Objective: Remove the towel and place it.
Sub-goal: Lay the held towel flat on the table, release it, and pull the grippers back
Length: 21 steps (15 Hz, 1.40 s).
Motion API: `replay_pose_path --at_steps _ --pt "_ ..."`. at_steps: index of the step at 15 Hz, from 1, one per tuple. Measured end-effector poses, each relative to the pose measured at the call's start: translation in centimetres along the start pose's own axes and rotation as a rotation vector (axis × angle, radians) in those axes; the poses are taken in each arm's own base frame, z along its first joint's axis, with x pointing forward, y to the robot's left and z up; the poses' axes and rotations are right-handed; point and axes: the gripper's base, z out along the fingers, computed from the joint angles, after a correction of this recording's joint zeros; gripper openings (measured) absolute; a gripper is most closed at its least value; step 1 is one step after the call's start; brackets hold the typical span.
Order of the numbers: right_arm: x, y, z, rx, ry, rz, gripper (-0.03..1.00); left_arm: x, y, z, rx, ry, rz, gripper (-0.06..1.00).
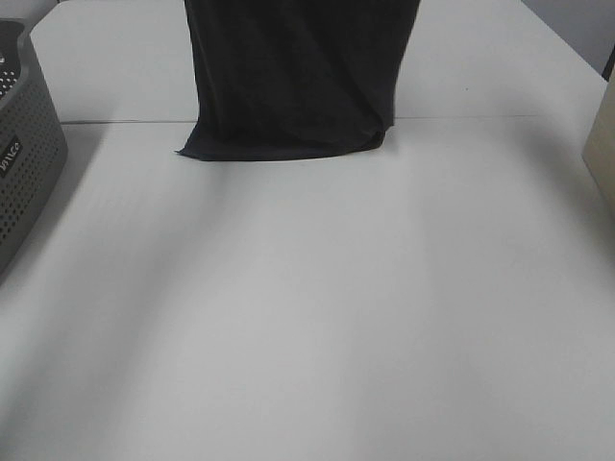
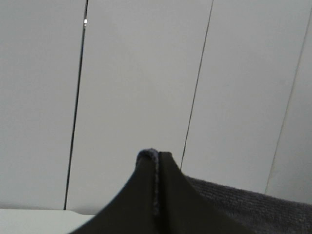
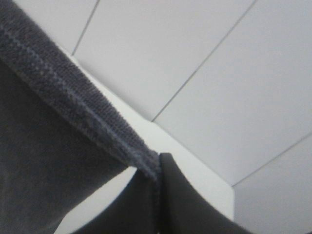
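The towel (image 1: pixel 298 77) hangs vertically over the far middle of the table (image 1: pixel 307 317), lower hem resting on the surface, with the left gripper (image 2: pixel 157 161) and right gripper (image 3: pixel 159 163) each pinching a hemmed edge.

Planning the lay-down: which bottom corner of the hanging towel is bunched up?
The right bottom corner of the towel, in the high view: folded over, while the left corner lies flat on the table.
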Motion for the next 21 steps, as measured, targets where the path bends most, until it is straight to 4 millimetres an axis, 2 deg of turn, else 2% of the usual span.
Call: replay_pose_path --at_steps 5,7,9,11,13,14,15,16,18,19,21 --pt "0.5 2.1 -1.0 -0.290 0.061 -0.041 0.01 0.0 1.2 -3.3 -0.054 0.079 0.023 0.00" --pt "0.9 2.2 -2.0 -0.338 0.138 -0.061 0.01 -0.3 0.9 -5.5 -0.015 0.122 0.029 0.00" --pt "0.3 1.7 -3.8 -0.345 0.159 -0.077 0.01 -0.5 0.7 -7.9 0.015 0.160 0.030 0.00" --pt "-0.7 1.0 -6.7 -0.359 0.181 -0.089 0.01 -1.5 0.2 -10.7 0.058 0.171 0.035 0.00" --pt "-1.4 0.7 -9.7 -0.405 0.214 -0.093 0.01 -2.6 -0.2 -14.3 0.118 0.182 0.035 0.00" --pt "-1.8 0.6 -10.8 -0.415 0.208 -0.084 0.01 -2.6 -0.2 -16.2 0.135 0.199 0.024 0.00" --pt "-2.1 0.8 -11.8 -0.438 0.205 -0.059 0.01 -1.7 0.0 -18.9 0.145 0.237 -0.016 0.00" --pt "-2.2 1.2 -12.8 -0.461 0.197 -0.049 0.01 -1.7 0.1 -20.5 0.146 0.242 -0.032 0.00" --pt "-1.0 2.6 -14.8 -0.534 0.233 -0.020 0.01 -1.6 0.3 -23.4 0.159 0.245 -0.057 0.00" --pt "0.5 3.9 -15.8 -0.584 0.281 -0.004 0.01 -1.4 0.3 -24.7 0.173 0.252 -0.077 0.00" --pt "2.9 5.9 -19.0 -0.562 0.259 0.046 0.01 -0.1 0.4 -27.2 0.209 0.287 -0.117 0.00"
